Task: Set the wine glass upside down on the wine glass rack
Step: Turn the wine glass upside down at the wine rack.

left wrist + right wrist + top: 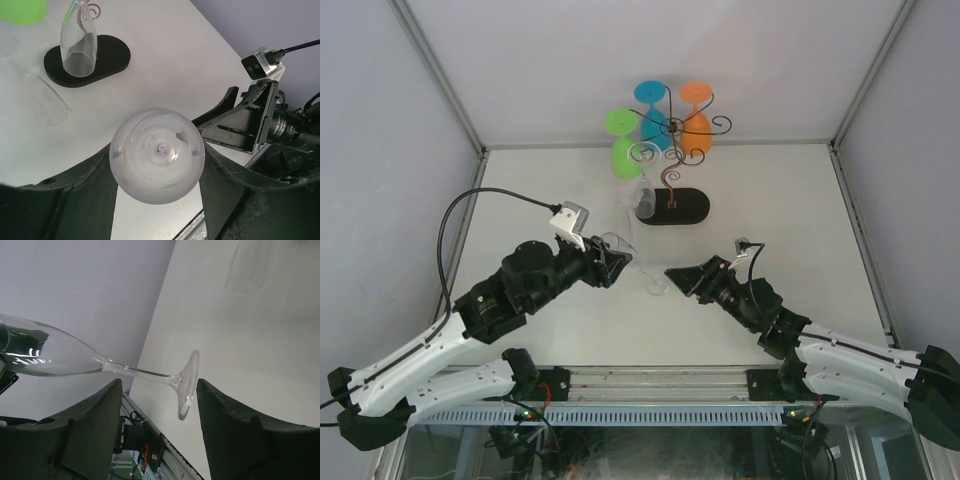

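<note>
Left gripper (616,262): clenched on the bowl of the wine glass (157,170), one finger on each side, with the bowl's open rim facing the left wrist camera. We see the glass held roughly level above the counter (775,205), its stem running toward the right arm. Right gripper (159,385): spread wide and holding nothing. The glass's foot (186,385) sits in the gap between its fingers, and we see no contact with either. Both grippers meet near the middle of the counter. To the right and in front of them the white surface is bare up to the near rail and the side walls. Beyond the grippers, a second clear glass (44,100) shows on the left; we cannot tell whether it hangs or lies. Further back stands the wine glass rack (670,178) on its black oval base (694,208), close to the far edge. A clear glass (643,195) hangs bowl down just above that base. Green (620,140), blue (653,100) and orange (696,105) glasses sit inverted in the scroll arms up top.
</note>
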Motion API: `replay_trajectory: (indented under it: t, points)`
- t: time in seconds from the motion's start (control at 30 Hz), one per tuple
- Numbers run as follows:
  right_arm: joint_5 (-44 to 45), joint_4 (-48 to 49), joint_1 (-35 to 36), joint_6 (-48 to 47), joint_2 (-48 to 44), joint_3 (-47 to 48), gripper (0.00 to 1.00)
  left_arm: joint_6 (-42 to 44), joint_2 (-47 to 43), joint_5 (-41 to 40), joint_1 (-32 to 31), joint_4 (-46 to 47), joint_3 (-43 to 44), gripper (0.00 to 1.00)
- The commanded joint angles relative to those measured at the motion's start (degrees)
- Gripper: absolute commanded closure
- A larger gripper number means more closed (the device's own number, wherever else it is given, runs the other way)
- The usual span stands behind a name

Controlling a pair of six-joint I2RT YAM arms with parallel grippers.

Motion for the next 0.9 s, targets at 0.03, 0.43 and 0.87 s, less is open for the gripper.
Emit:
replay_trajectory:
  t: [0.03,0.43,0.87]
  points:
    - [-0.3,1.9,0.2,0.8,1.4,2.0,0.42,-1.3,-1.3,0.4,-0.5,5.0,0.5,0.51]
    - [-3.3,3.9,-0.1,0.8,6.8,3.5,0.51,-1.3,-1.4,0.3,-1.1,5.3,1.0,0.52]
    - [-4.0,6.6,-0.4,0.6,8.2,3.5,0.91,-2.3,-2.5,0.4,-1.1,6.8,-0.9,0.53]
